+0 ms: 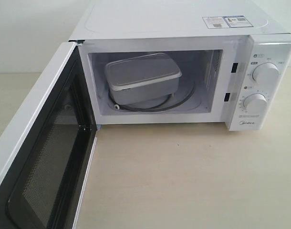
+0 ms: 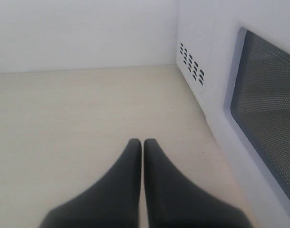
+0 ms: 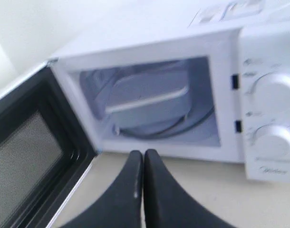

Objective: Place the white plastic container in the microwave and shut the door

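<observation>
The white plastic container [image 1: 143,76] sits inside the microwave [image 1: 183,28] cavity on the glass turntable, toward the cavity's left; it also shows in the right wrist view as the container [image 3: 147,97]. The door [image 1: 38,162] stands wide open at the left, black inner frame facing the cavity. In the left wrist view the door's outer face with its dark window [image 2: 268,109] is close by. My left gripper [image 2: 143,141] is shut and empty above the table, outside the door. My right gripper [image 3: 143,153] is shut and empty in front of the cavity opening. Neither gripper shows in the exterior view.
Two round dials [image 1: 265,73] sit on the microwave's right panel, and a sticker [image 1: 227,21] lies on top. The pale wooden table [image 1: 183,176] stretches in front of the microwave. Vent slots [image 2: 191,67] mark the microwave's side wall, with a white wall behind.
</observation>
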You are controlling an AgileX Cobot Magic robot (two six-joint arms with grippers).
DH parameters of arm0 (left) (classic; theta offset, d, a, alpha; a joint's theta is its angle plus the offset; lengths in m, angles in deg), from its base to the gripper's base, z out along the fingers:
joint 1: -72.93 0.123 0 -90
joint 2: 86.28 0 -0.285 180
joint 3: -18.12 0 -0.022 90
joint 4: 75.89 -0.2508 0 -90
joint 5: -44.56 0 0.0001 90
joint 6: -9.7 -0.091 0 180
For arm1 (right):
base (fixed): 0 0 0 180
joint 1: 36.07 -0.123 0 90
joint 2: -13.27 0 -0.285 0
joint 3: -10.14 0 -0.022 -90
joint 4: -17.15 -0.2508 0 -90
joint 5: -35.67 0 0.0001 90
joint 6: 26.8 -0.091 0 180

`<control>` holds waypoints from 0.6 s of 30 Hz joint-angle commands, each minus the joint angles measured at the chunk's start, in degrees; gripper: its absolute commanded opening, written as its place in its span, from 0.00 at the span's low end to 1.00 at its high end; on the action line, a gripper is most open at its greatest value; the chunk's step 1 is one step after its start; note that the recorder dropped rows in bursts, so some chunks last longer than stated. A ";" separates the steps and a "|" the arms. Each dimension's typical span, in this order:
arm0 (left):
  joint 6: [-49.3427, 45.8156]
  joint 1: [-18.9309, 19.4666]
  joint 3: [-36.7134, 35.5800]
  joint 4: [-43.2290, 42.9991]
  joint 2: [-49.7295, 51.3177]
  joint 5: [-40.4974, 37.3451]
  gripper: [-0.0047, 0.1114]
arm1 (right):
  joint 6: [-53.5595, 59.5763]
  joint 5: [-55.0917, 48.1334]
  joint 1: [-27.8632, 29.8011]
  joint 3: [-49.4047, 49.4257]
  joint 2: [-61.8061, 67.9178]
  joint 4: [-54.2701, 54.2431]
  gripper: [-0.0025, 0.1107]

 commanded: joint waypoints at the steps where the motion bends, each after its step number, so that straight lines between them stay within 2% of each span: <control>1: 0.25 0.21 -0.22 -0.11 -0.10 -0.02 0.07 | 0.69 4.08 6.59 7.08 -15.48 -0.17 0.02; 4: 0.25 0.21 -0.22 -0.11 -0.10 -0.02 0.07 | 0.71 4.03 11.59 10.11 -22.63 -0.17 0.02; 8: 0.25 0.21 -0.22 -0.11 -0.10 -0.02 0.07 | 0.81 4.17 16.11 13.76 -23.17 -0.17 0.02; 13: 0.25 0.21 -0.22 -0.11 -0.10 -0.02 0.07 | 1.89 4.74 16.37 17.39 -23.17 -0.17 0.02; 18: 0.25 0.21 -0.22 -0.11 -0.10 -0.02 0.07 | 9.10 4.67 16.37 17.87 -23.17 -0.17 0.02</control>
